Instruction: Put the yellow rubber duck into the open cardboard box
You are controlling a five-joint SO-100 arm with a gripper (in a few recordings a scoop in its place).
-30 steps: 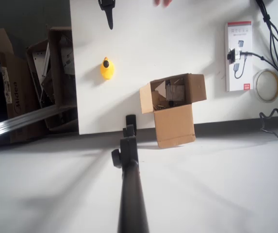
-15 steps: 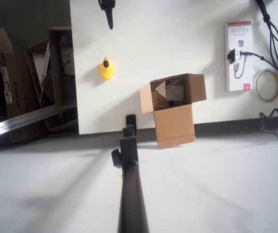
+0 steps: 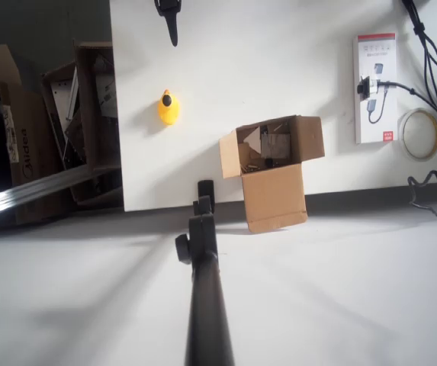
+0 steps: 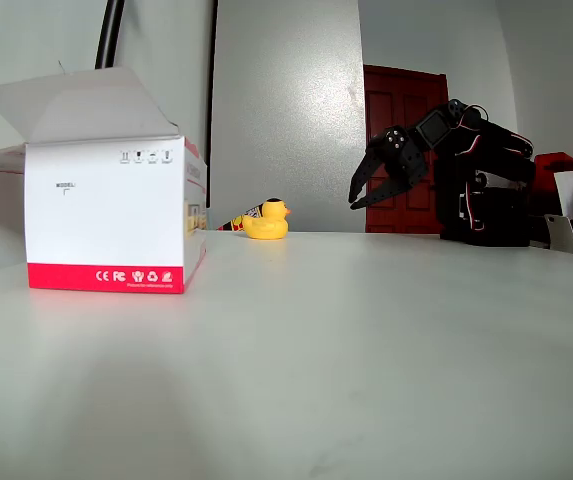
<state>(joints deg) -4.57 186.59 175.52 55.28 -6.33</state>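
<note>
Your gripper [image 4: 364, 192] was hanging above the table [image 4: 366, 340] with its two fingers closed together, nothing between them. In the fixed view the yellow rubber duck [image 4: 266, 221] sat on the tabletop to the gripper's left and lower down, well apart from it. From overhead the duck [image 3: 168, 107] was below the gripper's dark tip [image 3: 171, 23], and the open cardboard box [image 3: 270, 164] stood farther off to the lower right, flaps up. The white package with the red stripe [image 4: 111, 215] showed "CE" and "FC" marks on the red band; the other print was too small to read.
</note>
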